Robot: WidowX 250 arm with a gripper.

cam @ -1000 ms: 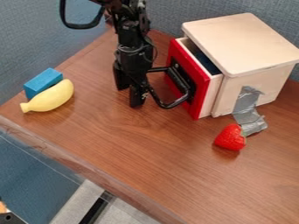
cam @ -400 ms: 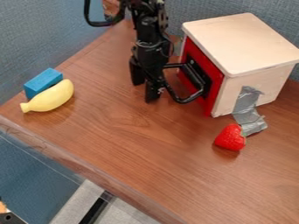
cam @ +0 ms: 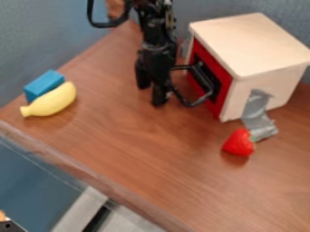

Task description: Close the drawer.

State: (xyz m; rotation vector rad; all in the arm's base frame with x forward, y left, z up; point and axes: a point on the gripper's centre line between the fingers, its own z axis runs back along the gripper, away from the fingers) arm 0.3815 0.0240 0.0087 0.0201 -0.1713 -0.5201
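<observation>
As you look down at a slant, nearest you, below the tabletop's edge, you get a pale strip (cam: 72,210) w/ a black strip (cam: 100,217) alongside. Next comes the brown wood tabletop (cam: 151,167). On it, toward the R side of your view, sits a red strawberry (cam: 238,142), just beside silver tape (cam: 254,113) that runs down the pale wood cabinet (cam: 251,45) onto the wood. Well apart, over on the L, you have a yellow banana (cam: 53,100) lying against a blue block (cam: 43,85), w/ the block on its far side.

Your gripper (cam: 151,95) hangs approx. mid-view, released, fingers apart w/ a gap btwn them & nothing held. Its R-hand finger in your view is right by the black handle (cam: 200,100); you can't tell if they touch. The handle is on the red front of the drawer (cam: 223,93), which sits closed against the cabinet. Farther back, the black arm (cam: 156,27) comes in from the top edge, w/ the blue-gray wall (cam: 66,27) behind.
</observation>
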